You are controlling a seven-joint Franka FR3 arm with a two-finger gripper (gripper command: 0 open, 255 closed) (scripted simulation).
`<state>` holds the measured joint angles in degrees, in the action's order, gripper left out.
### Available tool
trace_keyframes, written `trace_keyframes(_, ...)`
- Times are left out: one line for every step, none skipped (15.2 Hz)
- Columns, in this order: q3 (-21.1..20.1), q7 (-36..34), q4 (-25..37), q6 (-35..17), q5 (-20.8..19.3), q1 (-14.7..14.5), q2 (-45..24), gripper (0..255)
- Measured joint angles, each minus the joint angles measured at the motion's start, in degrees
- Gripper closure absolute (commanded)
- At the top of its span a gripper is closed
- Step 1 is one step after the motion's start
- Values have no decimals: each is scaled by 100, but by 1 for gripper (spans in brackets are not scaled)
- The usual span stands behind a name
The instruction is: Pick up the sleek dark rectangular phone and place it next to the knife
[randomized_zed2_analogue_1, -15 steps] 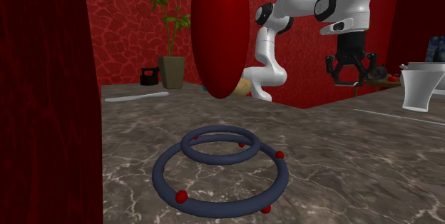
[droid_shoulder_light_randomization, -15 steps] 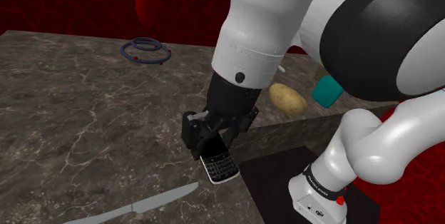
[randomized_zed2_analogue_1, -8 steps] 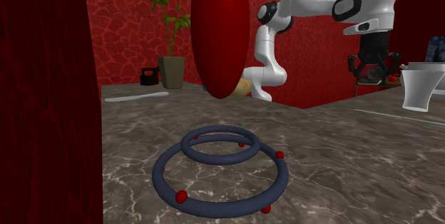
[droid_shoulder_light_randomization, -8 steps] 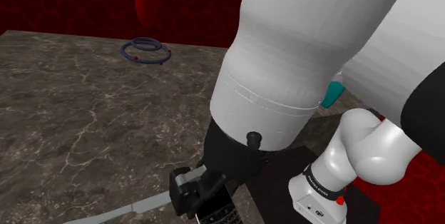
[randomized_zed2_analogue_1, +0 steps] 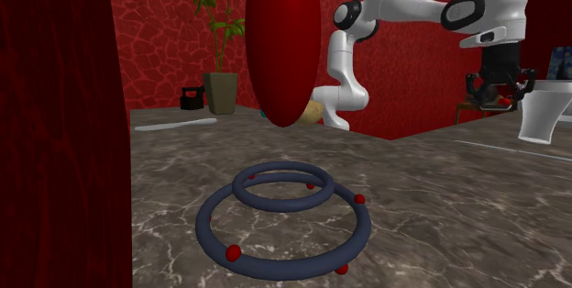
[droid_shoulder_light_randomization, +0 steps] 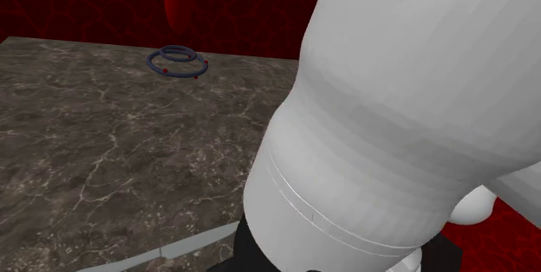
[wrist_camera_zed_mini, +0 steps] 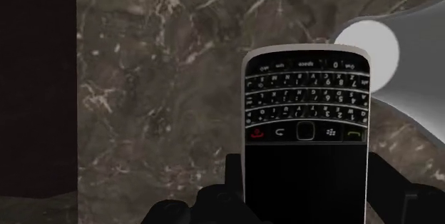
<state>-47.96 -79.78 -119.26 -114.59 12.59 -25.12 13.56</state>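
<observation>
The phone (wrist_camera_zed_mini: 307,144) is black with a silver rim and a small keyboard. My gripper (wrist_camera_zed_mini: 308,190) is shut on its lower half, one black finger on each long side, above the dark marble table (wrist_camera_zed_mini: 157,80). A pale grey shape with a round end (wrist_camera_zed_mini: 367,48) lies on the marble just past the phone's top corner; I cannot tell what it is. In the shoulder view the grey knife (droid_shoulder_light_randomization: 165,251) lies near the table's front edge, and the white arm (droid_shoulder_light_randomization: 399,132) hides the hand. In the second exterior view the gripper (randomized_zed2_analogue_1: 500,94) hangs at the far right.
A pair of dark blue rings (droid_shoulder_light_randomization: 178,60) with red beads lies far back on the table. A white vessel (randomized_zed2_analogue_1: 547,112) stands at the second exterior view's right edge, close to the gripper. A big red oval (randomized_zed2_analogue_1: 284,38) hangs mid-view. Beyond the marble's edge is a dark strip (wrist_camera_zed_mini: 36,80).
The arm has swung toward the shoulder view's lower edge, taking the held phone and hand out of that view. In the second exterior view the gripper moved right.
</observation>
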Motion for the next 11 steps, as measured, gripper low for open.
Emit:
trace_keyframes(-19, -10, -58, -232, -33, 12, -53, 255)
trace_keyframes(-56, -14, -146, -224, -35, -9, -97, 255)
trace_keyframes(-110, -55, -193, -237, -67, -16, -166, 255)
trace_keyframes(-103, -25, -301, -269, -27, -37, -132, 255)
trace_keyframes(-126, -29, -381, -354, -41, -36, -168, 255)
trace_keyframes(-157, -56, -441, -432, -57, -38, -204, 255)
trace_keyframes(-194, -88, -481, -523, -105, -24, -278, 255)
trace_keyframes(-208, -93, -531, -593, -121, -19, -307, 255)
trace_keyframes(-235, -120, -574, -670, -150, -15, -353, 255)
trace_keyframes(-252, -131, -627, -754, -177, -7, -395, 255)
trace_keyframes(-258, -132, -672, -803, -176, -9, -400, 255)
